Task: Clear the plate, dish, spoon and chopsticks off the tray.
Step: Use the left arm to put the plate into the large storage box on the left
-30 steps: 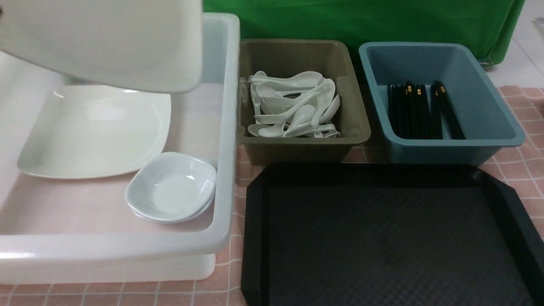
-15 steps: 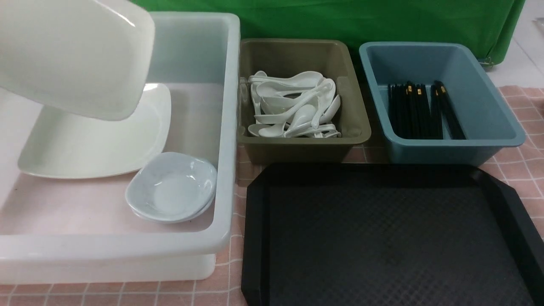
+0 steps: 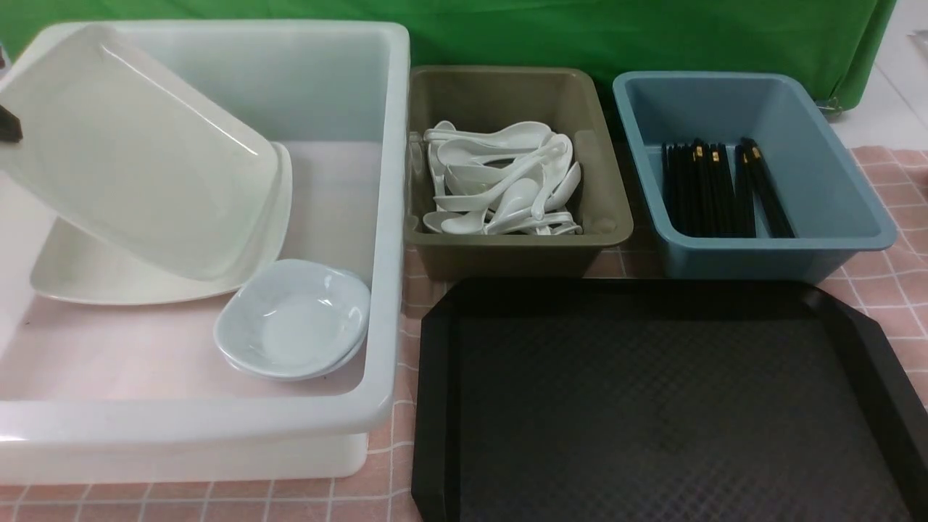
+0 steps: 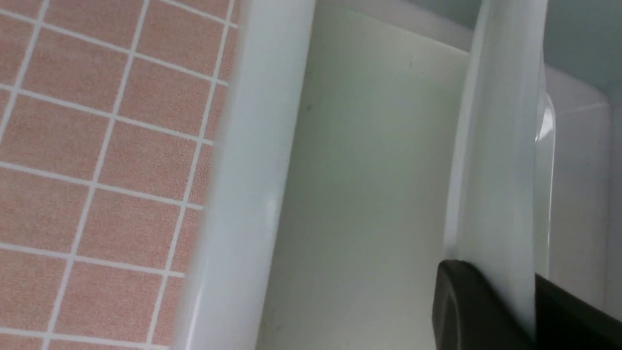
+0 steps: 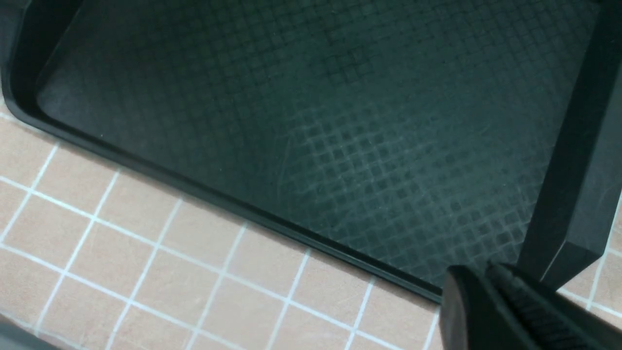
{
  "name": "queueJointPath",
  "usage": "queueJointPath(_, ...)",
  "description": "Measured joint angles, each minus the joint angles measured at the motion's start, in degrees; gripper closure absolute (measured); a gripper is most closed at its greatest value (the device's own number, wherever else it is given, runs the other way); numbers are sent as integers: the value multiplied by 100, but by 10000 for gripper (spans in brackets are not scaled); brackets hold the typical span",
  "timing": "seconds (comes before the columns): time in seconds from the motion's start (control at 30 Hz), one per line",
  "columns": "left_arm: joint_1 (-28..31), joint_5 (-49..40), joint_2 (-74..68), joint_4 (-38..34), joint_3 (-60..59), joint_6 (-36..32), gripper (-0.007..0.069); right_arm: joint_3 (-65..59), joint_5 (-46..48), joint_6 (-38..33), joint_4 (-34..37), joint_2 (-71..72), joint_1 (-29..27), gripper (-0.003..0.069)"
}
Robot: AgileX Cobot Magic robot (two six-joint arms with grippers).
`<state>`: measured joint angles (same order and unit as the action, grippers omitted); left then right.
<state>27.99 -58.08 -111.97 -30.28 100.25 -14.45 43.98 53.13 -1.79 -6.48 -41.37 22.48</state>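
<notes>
Plate [image 3: 138,156] is what I have pinched by its edge in the left gripper [image 4: 491,301], tilted steeply inside the white tub [image 3: 391,217] – its low corner sits over another white plate [image 3: 87,279] lying flat there, beside a small dish [image 3: 293,319]. Below my right gripper [image 5: 491,291] – whether its fingers are parted I cannot tell – lies the bare black tray [image 3: 652,399].

Table surface covered by pink checked cloth [image 3: 888,279], white grid lines. Directly on cloth: large white tub [image 3: 217,428] at left; olive bin [image 3: 612,217] just beside tub, at rear centre; blue bin [image 3: 863,210] near olive bin, at rear right; black tray [image 3: 435,406] at front right, just forward of both bins, near tub's right wall.
</notes>
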Motion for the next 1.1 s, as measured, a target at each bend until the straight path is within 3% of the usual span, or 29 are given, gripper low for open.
queueJointPath(0.17,-17,184,-104,-1,11,551,608,0,-4,13,43,0,0,547)
queueJointPath(0.47,-17,-6,-269,2,36,745,575,-11,-176,13,133,0,0,544)
queueJointPath(0.87,-38,-87,-315,632,48,711,219,-11,-223,13,173,0,0,534)
queueJointPath(1.0,-66,-109,-315,619,55,537,169,-26,-228,14,173,0,0,533)
queueJointPath(1.1,-66,-180,-315,651,109,508,195,-25,-228,14,173,0,0,533)
